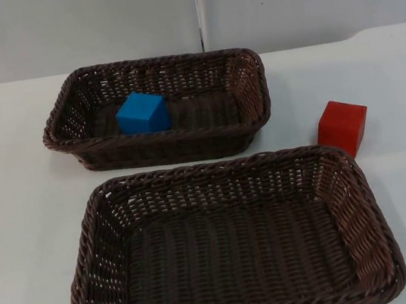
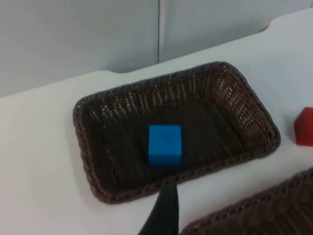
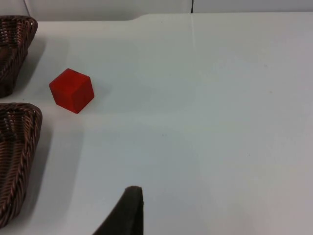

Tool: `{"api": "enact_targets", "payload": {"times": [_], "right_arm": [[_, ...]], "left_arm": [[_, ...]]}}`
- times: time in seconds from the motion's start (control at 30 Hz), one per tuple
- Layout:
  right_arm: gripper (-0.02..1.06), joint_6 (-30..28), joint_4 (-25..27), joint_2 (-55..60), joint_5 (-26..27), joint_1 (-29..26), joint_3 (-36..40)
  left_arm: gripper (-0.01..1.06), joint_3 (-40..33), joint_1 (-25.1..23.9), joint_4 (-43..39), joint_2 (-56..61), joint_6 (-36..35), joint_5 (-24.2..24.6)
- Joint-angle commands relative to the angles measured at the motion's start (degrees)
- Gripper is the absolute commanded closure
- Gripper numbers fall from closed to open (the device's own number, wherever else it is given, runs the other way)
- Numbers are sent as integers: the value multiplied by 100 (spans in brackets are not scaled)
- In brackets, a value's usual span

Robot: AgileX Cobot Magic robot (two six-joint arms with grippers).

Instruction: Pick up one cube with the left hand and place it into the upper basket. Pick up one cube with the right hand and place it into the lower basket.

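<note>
Though uncaged, red cube [image 3: 71, 90] beyond right gripper's fingertip [image 3: 128, 210]

One black tapered fingertip [image 2: 164, 213] of each tool [image 3: 128, 211], matte, unmarked

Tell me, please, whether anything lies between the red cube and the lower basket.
Nothing visible does. The red cube sits on bare table just beyond the lower basket's far right corner; only that basket's own rim must be cleared.

blue cube [image 1: 141, 113], red cube [image 1: 342, 126], two dark brown woven baskets [image 1: 240, 246], white table [image 1: 18, 195]
</note>
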State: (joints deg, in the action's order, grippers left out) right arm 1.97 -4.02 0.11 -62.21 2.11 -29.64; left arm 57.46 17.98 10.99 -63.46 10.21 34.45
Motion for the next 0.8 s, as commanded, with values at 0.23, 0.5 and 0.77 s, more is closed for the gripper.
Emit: {"api": "enact_targets", "payload": {"times": [0.23,0.5,0.77], "right_arm": [[-1,-23,-25,-11,36,-21,6],[-1,-23,-25,-11,36,-21,6],[-1,-23,-25,-11,36,-21,6]], "left_arm": [[27,-1038,22,1,1493,-18,6],[27,-1470,22,1,2596,-18,314],[27,-1861,22,36,3322,-18,471]]}}
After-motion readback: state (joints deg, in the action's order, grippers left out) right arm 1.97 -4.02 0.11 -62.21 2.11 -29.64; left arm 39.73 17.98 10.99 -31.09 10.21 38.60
